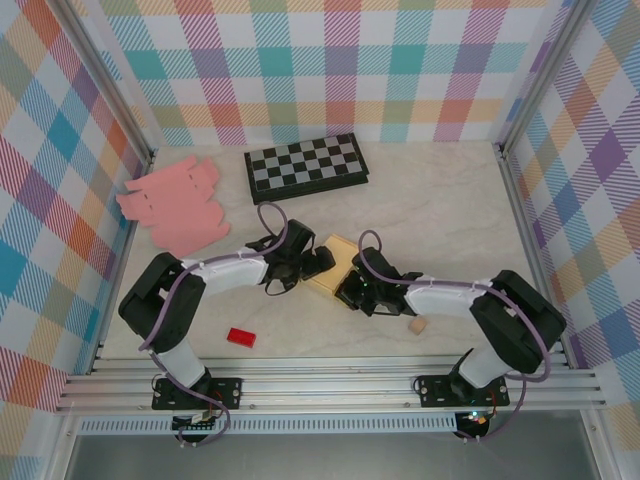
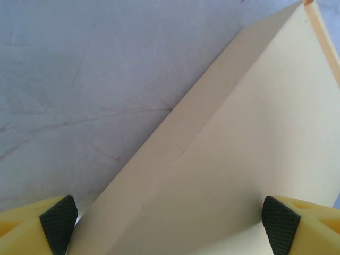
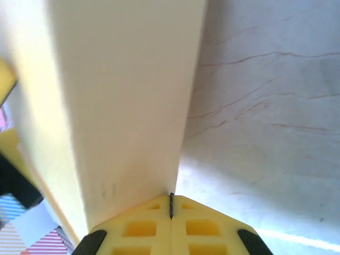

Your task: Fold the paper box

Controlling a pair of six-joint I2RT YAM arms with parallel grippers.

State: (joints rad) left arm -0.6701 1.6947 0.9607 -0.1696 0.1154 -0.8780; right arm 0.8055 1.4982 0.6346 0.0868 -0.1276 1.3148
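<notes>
Cream paper box (image 1: pixel 335 262) sits between spread left claw (image 2: pixel 169 222) and pressed-together right claw (image 3: pixel 171 207).

A pale surface (image 1: pixel 440 200) with a marble pattern and faint brownish veins lies inside a three-sided enclosure. The back wall (image 1: pixel 330 70), left wall (image 1: pixel 50 200) and right wall (image 1: pixel 600 180) are all covered in the same pastel plaid of pink, teal, orange, purple and yellow bands. Slim aluminium posts (image 1: pixel 105 75) stand at the corners, and ribbed aluminium rails (image 1: pixel 330 385) run along the near edge. The light is even and soft, casting only weak shadows.
</notes>
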